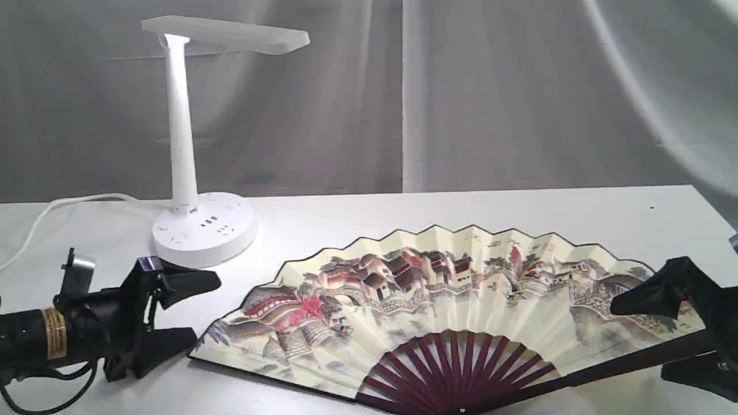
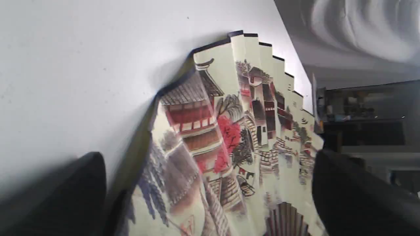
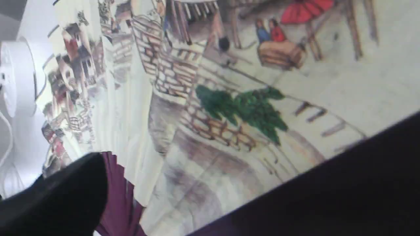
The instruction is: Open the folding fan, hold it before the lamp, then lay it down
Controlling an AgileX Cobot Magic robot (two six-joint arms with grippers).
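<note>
1. The fan (image 1: 455, 300) is spread wide, painted face up. It lies on the worktop (image 1: 346, 213) to the right of the lamp (image 1: 181, 132) and nearer the camera, clear of its round base.
2. The left tool (image 1: 207, 311) sits at the fan's left end with its jaws apart. One finger is above the level of the paper and one rests low on the worktop. Neither grips anything, and the wrist view shows the fan's corner lying between the two fingers (image 2: 354, 196).
3. The right tool (image 1: 637, 339) straddles the right guard stick, one finger over the paper and one below. The gap looks too wide for a grip, so I judge it open. Whether either finger touches the stick I cannot tell.
4. Step in hand: the opening is done. With the fan down and both tools loose at its ends, this is either the grasp before the lift or the release after laying down. The views do not settle which.
5. If the lift is next, both tools must close on the guard sticks rather than the paper. They must then rise together, so the pleats neither fold nor tear, and carry the fan left and back to stand before the lamp.
</note>
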